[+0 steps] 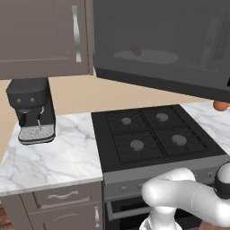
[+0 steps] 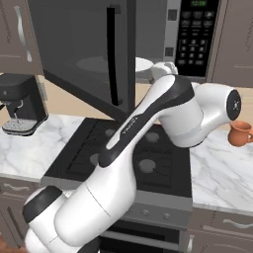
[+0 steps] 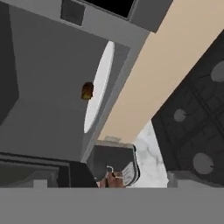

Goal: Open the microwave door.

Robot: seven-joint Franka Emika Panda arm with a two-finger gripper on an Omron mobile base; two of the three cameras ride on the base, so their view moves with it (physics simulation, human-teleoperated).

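The microwave door (image 2: 84,49) stands swung wide open to the left, its black bar handle (image 2: 112,54) facing the room. In the left base view the same door (image 1: 161,45) hangs out over the stove, edge slanting down to the right. The microwave (image 2: 195,34) shows its black button panel at the right. Its open cavity holds a white turntable plate (image 3: 98,87) with a small brown item (image 3: 87,91) on it. My arm reaches up to the cavity's mouth, the white wrist (image 2: 162,70) just right of the door's free edge. The gripper's fingers are hidden.
A black coffee machine (image 1: 31,110) sits on the marble counter (image 1: 49,157) at the left. The black four-burner stove (image 1: 148,132) lies under the microwave. A brown cabinet (image 1: 42,36) hangs left of the door. An orange mug (image 2: 240,132) stands on the right counter.
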